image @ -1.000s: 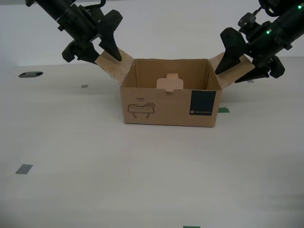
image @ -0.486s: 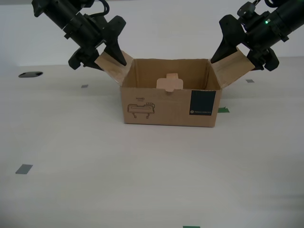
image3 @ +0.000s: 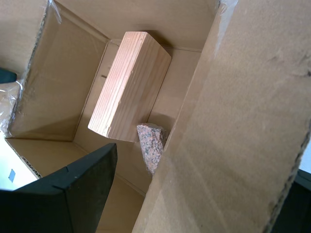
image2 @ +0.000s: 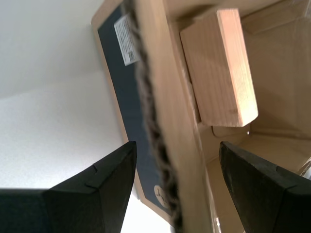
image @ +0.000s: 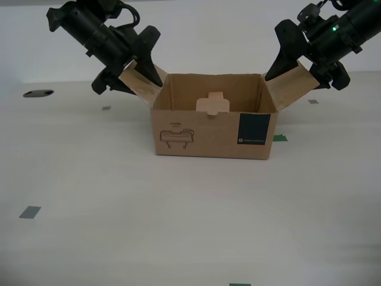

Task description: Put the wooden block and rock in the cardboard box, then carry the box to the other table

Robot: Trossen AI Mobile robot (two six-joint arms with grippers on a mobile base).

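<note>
- One pale table (image: 178,226) carries everything, with a grey tape square (image: 30,211) on its near left in the exterior view.
- One cardboard box (image: 202,140) stands upright on that table, top open, dark blue label (image: 254,129) on the near face, side flaps splayed outward.
- Two black arms reach down to it. My first gripper (image: 128,80) straddles the flap (image: 141,83) on the exterior view's left, jaws spread, the one finger (image3: 77,189) in its wrist view apart from the cardboard.
- My second gripper (image2: 177,143) straddles the flap (image: 292,83) on the exterior view's right, jaws parted with a gap on either side of the flap's edge.
- Inside the box lies the wooden block (image3: 129,85) on the floor.
- Smallest, the rock (image3: 151,143) sits in the box too, touching one end of the block.
</note>
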